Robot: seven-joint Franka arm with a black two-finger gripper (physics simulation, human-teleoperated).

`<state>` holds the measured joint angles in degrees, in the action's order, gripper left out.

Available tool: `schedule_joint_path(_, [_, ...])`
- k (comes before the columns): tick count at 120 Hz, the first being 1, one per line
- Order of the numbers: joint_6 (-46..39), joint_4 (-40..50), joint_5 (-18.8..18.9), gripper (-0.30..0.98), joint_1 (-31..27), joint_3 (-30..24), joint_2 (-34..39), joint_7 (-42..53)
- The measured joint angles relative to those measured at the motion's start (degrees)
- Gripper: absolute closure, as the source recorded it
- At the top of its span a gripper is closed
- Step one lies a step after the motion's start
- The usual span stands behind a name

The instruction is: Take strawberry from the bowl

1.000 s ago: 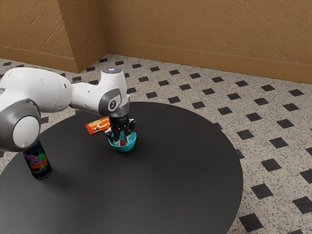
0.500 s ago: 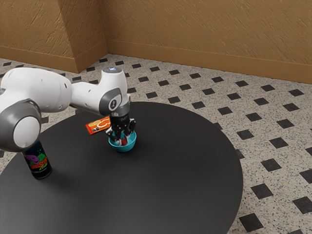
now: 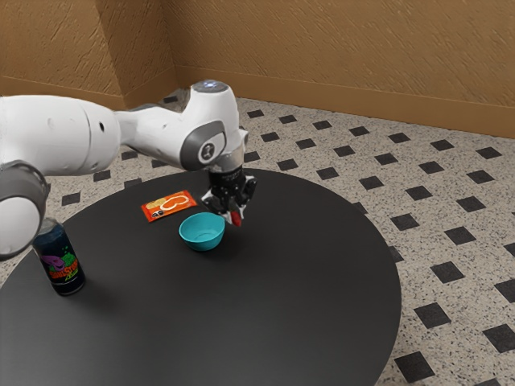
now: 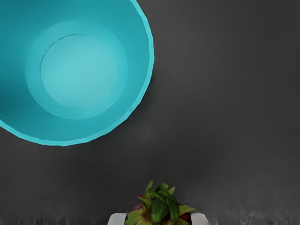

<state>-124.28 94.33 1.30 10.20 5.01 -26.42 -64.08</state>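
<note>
In the exterior view my gripper (image 3: 233, 215) hangs above the table, just past the bowl's rim toward the exterior view's right. The red strawberry (image 3: 236, 218) is pinched between its fingers. The turquoise bowl (image 3: 202, 232) stands upright on the table with nothing inside. In the wrist view, the green-leafed top of the strawberry (image 4: 160, 209) sits between the two fingertips of my gripper (image 4: 158, 220), touched from both sides. The bowl (image 4: 79, 70) lies below and to one side of my hand.
An orange packet (image 3: 169, 206) lies on the round black table (image 3: 290, 297), behind the bowl. A dark can (image 3: 60, 261) with bright lettering stands near the arm, toward the exterior view's left.
My hand has risen out of the bowl and moved toward the exterior view's right, carrying the strawberry with it. The bowl, packet and can have stayed where they were.
</note>
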Motion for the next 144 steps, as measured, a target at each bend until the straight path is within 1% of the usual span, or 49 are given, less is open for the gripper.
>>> schedule_joint_path(26, [2.2, -0.2, -0.1, 0.69, 7.5, 0.0, -0.8, -0.1])
schedule_joint_path(35, [2.5, -0.3, -0.2, 0.69, 9.1, -0.1, -1.7, -0.1])
schedule_joint_path(65, [2.9, -0.6, -1.1, 0.69, 11.4, -0.3, -4.3, -0.1])
schedule_joint_path(108, [2.8, -0.7, -2.2, 0.69, 11.8, -0.3, -6.6, -0.1])
schedule_joint_path(112, [2.7, -0.6, -2.3, 0.67, 11.8, -0.3, -6.6, -0.1])
schedule_joint_path(131, [1.6, -0.6, -2.7, 0.35, 12.1, -0.3, -6.8, 0.2])
schedule_joint_path(144, [1.5, -0.6, -2.8, 0.22, 12.5, -0.2, -5.9, 0.5])
